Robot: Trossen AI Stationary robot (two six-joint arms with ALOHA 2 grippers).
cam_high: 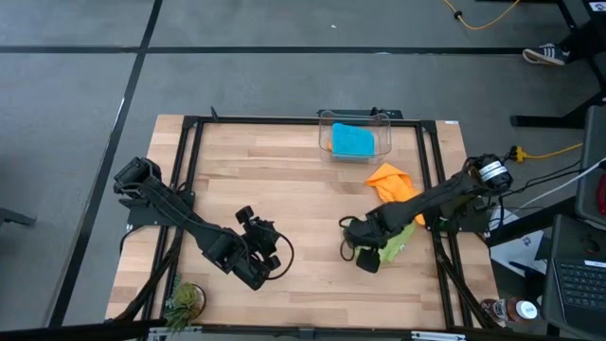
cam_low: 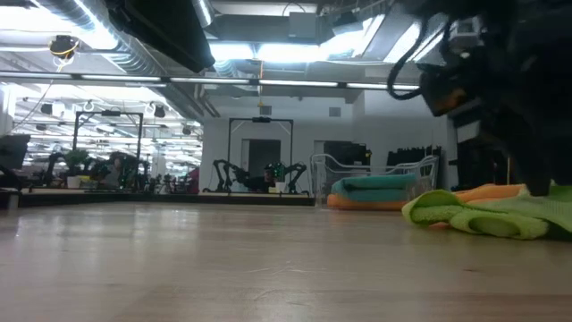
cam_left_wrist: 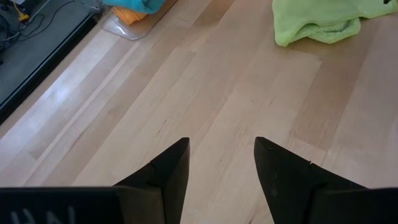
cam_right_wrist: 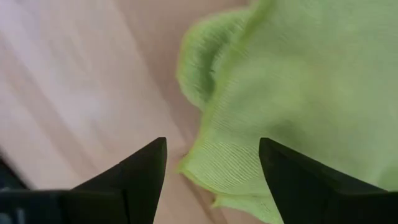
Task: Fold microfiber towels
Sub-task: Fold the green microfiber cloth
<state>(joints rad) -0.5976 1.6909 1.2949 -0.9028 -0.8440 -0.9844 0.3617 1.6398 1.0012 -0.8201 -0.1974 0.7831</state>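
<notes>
A lime green towel [cam_high: 398, 242] lies crumpled on the table at the near right, also seen in the low view [cam_low: 487, 216]. My right gripper [cam_right_wrist: 211, 152] is open and points steeply down over the towel's edge [cam_right_wrist: 205, 165]; it touches nothing. An orange towel [cam_high: 393, 180] lies bunched just beyond the green one. A teal-blue towel [cam_high: 353, 140] rests on another orange one [cam_low: 362, 201] inside the clear bin [cam_high: 327, 128] at the far edge. My left gripper [cam_left_wrist: 221, 149] hangs open over bare wood at the near middle [cam_high: 268, 265].
A small potted plant [cam_high: 185, 301] stands at the near left corner. Black frame rails [cam_high: 189, 170] run along the table's sides. A bottle [cam_high: 507, 311] stands off the near right corner. Bare wood [cam_high: 303, 199] lies between the two grippers.
</notes>
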